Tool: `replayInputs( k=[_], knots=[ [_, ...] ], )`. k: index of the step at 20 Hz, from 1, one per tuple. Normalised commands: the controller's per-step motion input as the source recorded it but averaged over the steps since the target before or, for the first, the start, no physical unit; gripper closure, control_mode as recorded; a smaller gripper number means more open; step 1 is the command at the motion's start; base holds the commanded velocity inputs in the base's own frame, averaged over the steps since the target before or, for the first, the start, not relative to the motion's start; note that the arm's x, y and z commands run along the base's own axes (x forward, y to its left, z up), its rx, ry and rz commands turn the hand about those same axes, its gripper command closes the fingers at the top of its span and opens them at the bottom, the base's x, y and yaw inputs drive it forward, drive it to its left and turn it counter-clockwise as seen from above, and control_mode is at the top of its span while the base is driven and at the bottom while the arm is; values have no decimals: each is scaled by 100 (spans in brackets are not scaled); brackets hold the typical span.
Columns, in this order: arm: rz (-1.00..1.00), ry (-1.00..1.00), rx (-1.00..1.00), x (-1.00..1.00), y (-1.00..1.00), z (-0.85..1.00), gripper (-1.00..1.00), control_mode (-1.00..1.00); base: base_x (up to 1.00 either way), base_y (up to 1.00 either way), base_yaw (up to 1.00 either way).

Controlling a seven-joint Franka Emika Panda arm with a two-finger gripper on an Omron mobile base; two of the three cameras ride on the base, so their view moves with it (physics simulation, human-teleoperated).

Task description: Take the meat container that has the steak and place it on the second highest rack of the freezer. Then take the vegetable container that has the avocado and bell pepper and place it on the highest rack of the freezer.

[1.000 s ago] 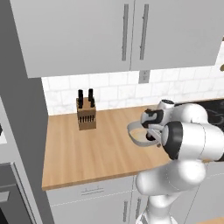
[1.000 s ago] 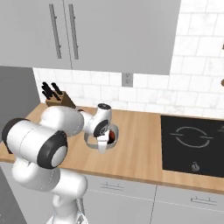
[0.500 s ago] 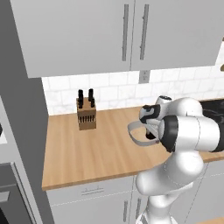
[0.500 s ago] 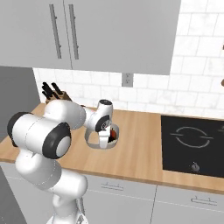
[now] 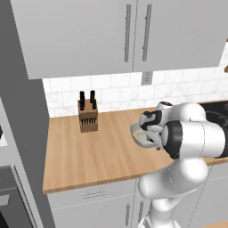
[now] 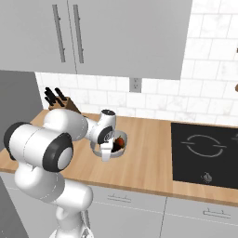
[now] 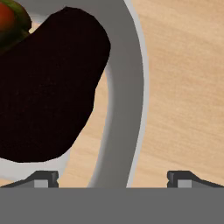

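The vegetable container [image 6: 99,149] is a round pale grey bowl on the wooden counter, also seen in the left base view [image 5: 137,136]. In it lie the dark avocado [image 7: 48,87] and the reddish bell pepper [image 6: 120,141], whose edge shows top left in the hand view [image 7: 8,17]. My gripper [image 7: 113,179] points down over the bowl's near side, open, with the bowl's thick rim [image 7: 127,87] between its fingertips [image 7: 43,178]. It holds nothing. The gripper [image 6: 108,149] also shows in the right base view. The meat container, the steak and the freezer's racks are out of view.
A wooden knife block [image 5: 87,116] stands at the back of the counter, left of the bowl. A black cooktop [image 6: 204,153] lies to the right. White wall cupboards [image 5: 129,35] hang overhead. A tall grey panel [image 5: 20,133] closes the counter's left end.
The hand has sunk a little towards the bowl's rim. The jaws stay open; the bowl has not moved.
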Motion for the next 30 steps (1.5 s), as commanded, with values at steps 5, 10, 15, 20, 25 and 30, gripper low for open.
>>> replayInputs(
  k=[5, 10, 15, 20, 25, 30],
  knots=[
    [0, 0, 0, 10, 0, -3, -100, -100, 0, 0, 0],
    [0, 0, 0, 1, 0, 0, -100, -100, 0, 0, 0],
    [0, 0, 0, 0, 0, 0, -100, -100, 0, 0, 0],
    [0, 0, 0, 0, 0, 0, -100, -100, 0, 0, 0],
    [0, 0, 0, 0, 0, 0, 100, -100, 0, 0, 0],
    [0, 0, 0, 0, 0, 0, 100, -100, 0, 0, 0]
  ],
)
